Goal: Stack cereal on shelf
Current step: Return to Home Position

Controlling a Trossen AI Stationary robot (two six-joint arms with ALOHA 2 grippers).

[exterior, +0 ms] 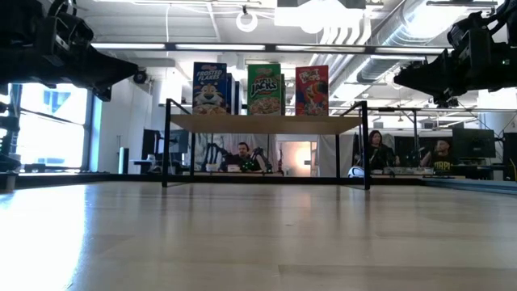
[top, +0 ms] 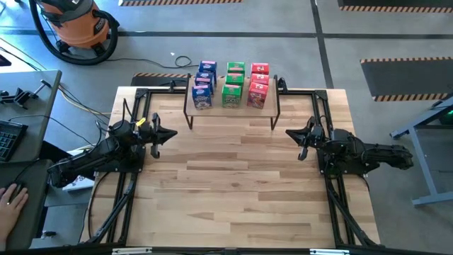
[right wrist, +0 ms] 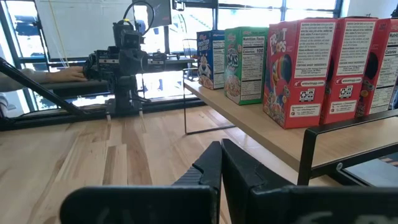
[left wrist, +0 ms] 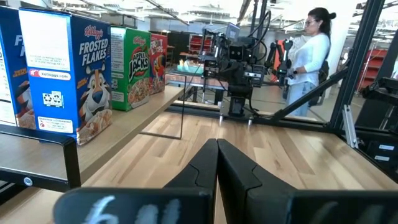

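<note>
Your left end effector hangs over the left side of the bench, pointing in toward the middle. In the left wrist view, its two fingers meet at the tips, closed with nothing between them. Your right end effector mirrors it over the right side of the bench, well apart from the left one. The right wrist view shows its fingers pressed together too, holding nothing. Both sit clear of the shelf, which stands on thin black legs at the far middle of the bench.

All nine cereal boxes stand upright on the shelf, in three rows running front to back. From above you see the blue boxes on the left, the green boxes in the middle and the red boxes on the right. There are three of each colour, and each row is packed close, one box behind another. In the low view the front box of each row faces you, with small gaps between the three rows.

Off the bench, an orange shop vacuum stands on the floor at the far left. A person's hand shows at the left edge of the high view, beside the base of your left arm.
</note>
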